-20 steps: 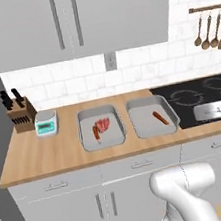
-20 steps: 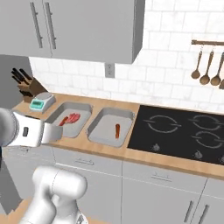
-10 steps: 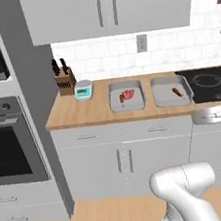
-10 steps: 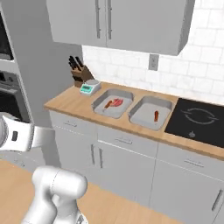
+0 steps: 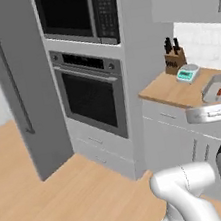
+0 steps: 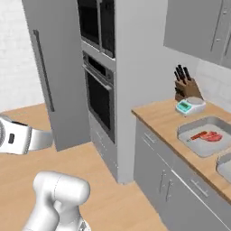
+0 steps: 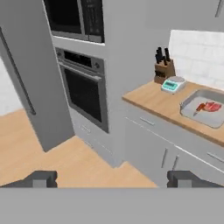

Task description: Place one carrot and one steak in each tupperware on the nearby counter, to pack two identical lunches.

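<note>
Tupperware [image 7: 205,111] far ahead and right of our fingers [image 7: 41,178] on the counter [image 7: 153,98] already holds a steak [image 7: 213,106] and a carrot [image 7: 200,107]; we judge that lunch packed. What the second tray [image 6: 224,166] holds we cannot tell. Our gripper [image 7: 112,179] spreads wide, empty.

A tall grey refrigerator [image 5: 15,87] with a long vertical handle stood at nine o'clock. Beside it, toward twelve o'clock, a grey column held a microwave [image 5: 78,12] above a black-glass wall oven [image 5: 91,98]. Light wooden flooring [image 5: 57,207] ran below. White tiled wall [image 7: 199,54] showed at two o'clock.
</note>
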Controlling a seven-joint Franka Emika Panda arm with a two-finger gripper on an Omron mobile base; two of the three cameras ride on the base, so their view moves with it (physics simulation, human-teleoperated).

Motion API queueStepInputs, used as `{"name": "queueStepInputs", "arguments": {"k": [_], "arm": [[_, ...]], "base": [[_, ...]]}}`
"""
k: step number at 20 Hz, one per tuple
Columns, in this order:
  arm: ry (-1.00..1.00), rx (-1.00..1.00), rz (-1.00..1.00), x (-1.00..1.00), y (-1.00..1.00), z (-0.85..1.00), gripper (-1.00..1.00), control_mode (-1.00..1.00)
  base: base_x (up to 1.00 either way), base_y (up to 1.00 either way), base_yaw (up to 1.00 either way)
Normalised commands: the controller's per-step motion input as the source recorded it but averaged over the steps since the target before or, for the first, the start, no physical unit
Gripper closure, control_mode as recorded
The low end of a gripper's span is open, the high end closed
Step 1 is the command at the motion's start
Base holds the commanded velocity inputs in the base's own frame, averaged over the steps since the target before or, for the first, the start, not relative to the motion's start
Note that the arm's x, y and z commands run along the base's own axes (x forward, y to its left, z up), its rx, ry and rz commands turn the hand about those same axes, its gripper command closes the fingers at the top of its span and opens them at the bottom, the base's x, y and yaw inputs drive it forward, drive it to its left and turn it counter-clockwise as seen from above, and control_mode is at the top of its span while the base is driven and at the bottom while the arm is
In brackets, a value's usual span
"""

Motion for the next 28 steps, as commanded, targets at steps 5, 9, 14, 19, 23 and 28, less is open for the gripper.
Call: {"name": "queueStepInputs", "arguments": {"k": [5,9,14,19,23,28], "arm": [[0.0,0.0,0.0,0.0,0.0,0.0,-1.0,1.0],[0.0,0.0,0.0,0.0,0.0,0.0,-1.0,1.0],[0.0,0.0,0.0,0.0,0.0,0.0,-1.0,1.0],[0.0,0.0,0.0,0.0,0.0,0.0,-1.0,1.0],[0.0,0.0,0.0,0.0,0.0,0.0,-1.0,1.0],[0.0,0.0,0.0,0.0,0.0,0.0,-1.0,1.0]], "base": [[0.0,0.0,1.0],[0.0,0.0,1.0],[0.15,-0.01,0.96],[0.96,-0.25,0.49],[1.0,-0.81,0.27],[1.0,-0.48,0.09]]}}
